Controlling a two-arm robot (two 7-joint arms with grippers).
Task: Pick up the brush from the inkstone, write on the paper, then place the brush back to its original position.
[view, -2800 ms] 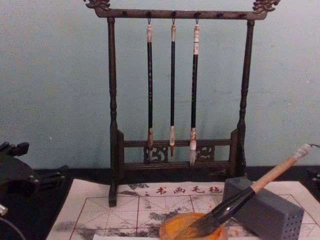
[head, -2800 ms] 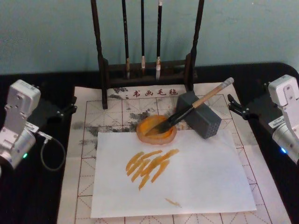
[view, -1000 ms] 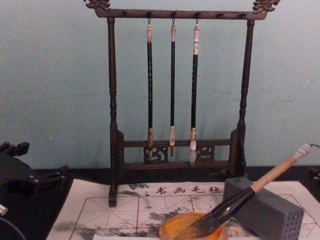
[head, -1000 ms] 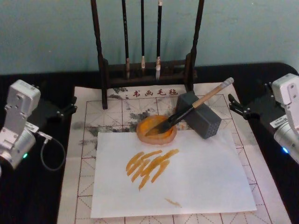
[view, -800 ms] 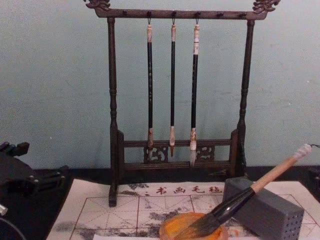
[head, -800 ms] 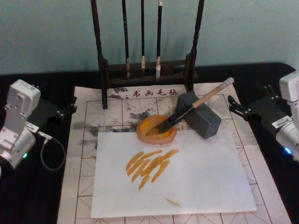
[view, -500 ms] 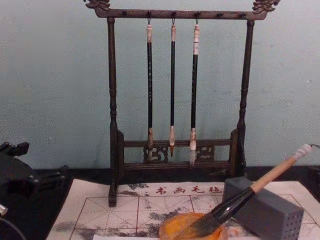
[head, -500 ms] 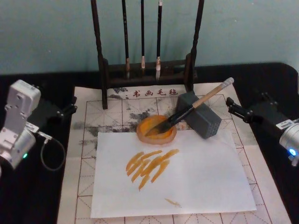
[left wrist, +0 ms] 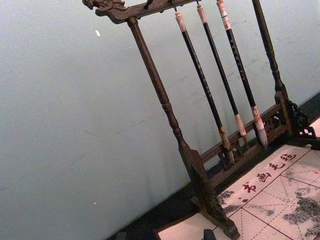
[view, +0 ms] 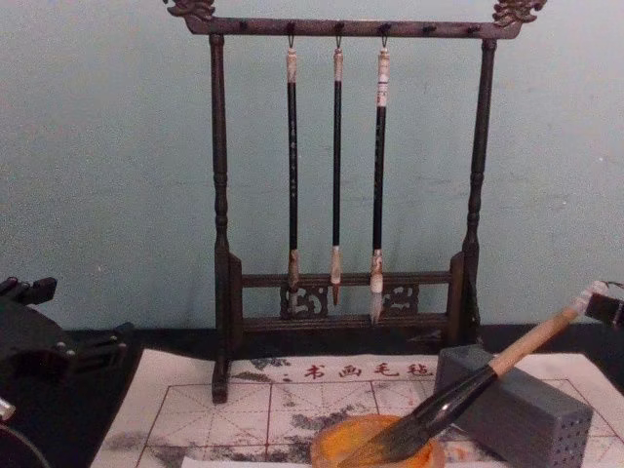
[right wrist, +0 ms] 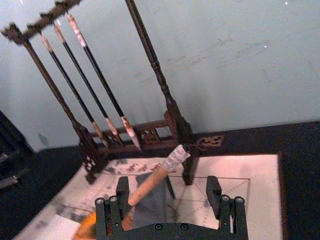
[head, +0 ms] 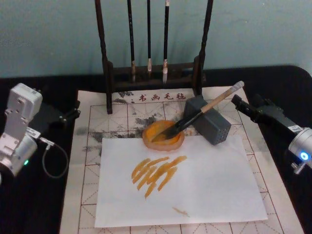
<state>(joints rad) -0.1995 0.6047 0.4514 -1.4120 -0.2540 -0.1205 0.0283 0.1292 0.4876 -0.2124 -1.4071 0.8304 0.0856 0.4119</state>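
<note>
Brush (head: 202, 112) cap just ahead of right gripper (head: 243, 101), fingers apart.

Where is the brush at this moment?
In the head view, the brush lies right of centre, bristles in the inkstone and handle propped on the grey block, end cap near the right gripper.

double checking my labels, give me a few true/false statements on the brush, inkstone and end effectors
1. The brush has its bristles in the inkstone. True.
2. The right end effector is shut on the brush. False: it is open, just short of the end cap.
3. The brush handle leans on the grey block. True.
4. Four thin brushes hang on the rack. False: three hang there.
5. The left end effector is over the paper. False: it sits left of it.
</note>
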